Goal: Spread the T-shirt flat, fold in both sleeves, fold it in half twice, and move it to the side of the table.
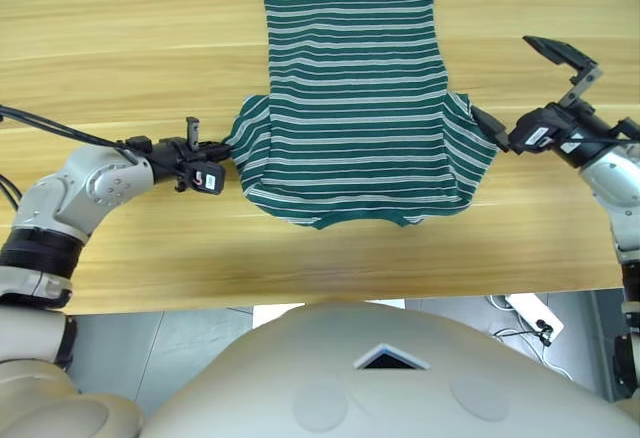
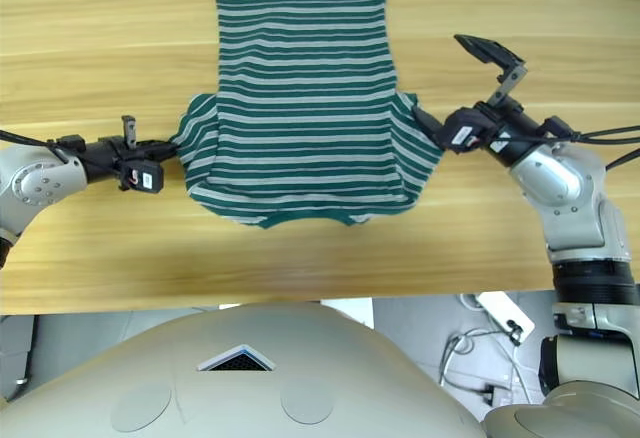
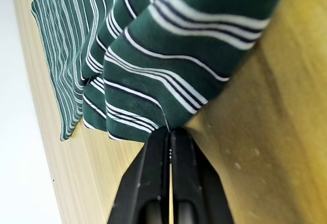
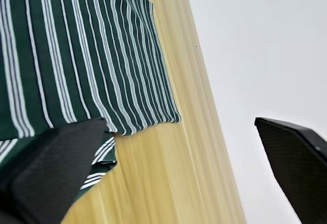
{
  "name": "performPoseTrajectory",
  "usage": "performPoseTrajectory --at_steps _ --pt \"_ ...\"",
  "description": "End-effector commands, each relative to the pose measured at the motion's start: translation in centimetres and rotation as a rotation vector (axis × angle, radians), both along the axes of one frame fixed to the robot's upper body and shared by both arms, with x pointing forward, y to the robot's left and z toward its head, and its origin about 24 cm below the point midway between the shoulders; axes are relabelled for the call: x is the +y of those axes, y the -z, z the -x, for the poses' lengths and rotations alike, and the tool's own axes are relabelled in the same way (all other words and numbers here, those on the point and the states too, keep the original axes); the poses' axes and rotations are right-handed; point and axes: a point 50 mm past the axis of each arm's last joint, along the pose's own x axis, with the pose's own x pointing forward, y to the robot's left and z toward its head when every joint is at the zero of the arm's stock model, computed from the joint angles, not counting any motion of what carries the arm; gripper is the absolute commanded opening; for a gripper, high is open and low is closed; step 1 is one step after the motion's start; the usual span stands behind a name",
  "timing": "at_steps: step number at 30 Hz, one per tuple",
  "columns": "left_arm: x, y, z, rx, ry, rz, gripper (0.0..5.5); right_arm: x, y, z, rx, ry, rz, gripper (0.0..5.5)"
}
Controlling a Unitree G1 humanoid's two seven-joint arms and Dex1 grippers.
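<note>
Cloth of dark green with thin white stripes, the T-shirt (image 1: 350,98) lies in the upper centre of the head views on the wooden table (image 1: 110,48). Its body runs up towards the top of the frame as a smooth, straight-sided panel. Lower down it widens where both sleeves sit bunched and rumpled at the left and right. The neckline is at the shirt's lower edge, towards the bottom of the frame, and shows as a shallow dark dip.

The left gripper (image 3: 169,136) sits at centre left, clenched on the folded edge of the left sleeve. Its two black fingers are pressed flat together, and a crease in the fabric runs straight into their tips. The right gripper (image 1: 505,80), at centre right, is spread wide and holds nothing. One finger (image 4: 56,168) lies low against the right sleeve and the other (image 4: 299,157) is raised well clear, above and to the right.

The folds in each sleeve overlap, so the sleeve hems cannot be traced. Whether the right gripper's low finger touches the cloth or only lies beside it cannot be told.

The shirt's straight hem lies just short of the frame's top. Bare wood stretches to the upper left and upper right, and a band of it separates the neckline from the table's front edge across the lower middle.
</note>
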Motion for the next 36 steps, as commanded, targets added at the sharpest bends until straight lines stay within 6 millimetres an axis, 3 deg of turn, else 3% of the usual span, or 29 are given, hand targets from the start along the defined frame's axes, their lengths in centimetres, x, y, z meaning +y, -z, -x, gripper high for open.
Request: performPoseTrajectory --at_steps 1,9,13,28,36 --pt "0.3 0.7 0.2 -0.002 -0.018 -0.024 0.02 0.2 0.2 0.1 0.005 -0.012 0.009 5.40" --pt "0.1 0.7 0.4 -0.051 -0.002 -0.026 0.02 0.3 0.4 0.3 0.011 -0.012 -0.002 5.40" --pt "-0.2 0.1 1.0 -0.035 0.010 0.063 0.02 0.3 0.6 0.2 0.014 -0.008 -0.006 5.40" --pt "0.6 -1.1 1.0 -0.097 -0.003 0.105 0.02 0.3 1.0 0.1 0.021 -0.011 -0.005 5.40" --pt "0.3 -3.0 1.4 -0.155 0.031 0.156 0.02 0.5 1.0 0.0 0.022 -0.016 -0.015 5.40"
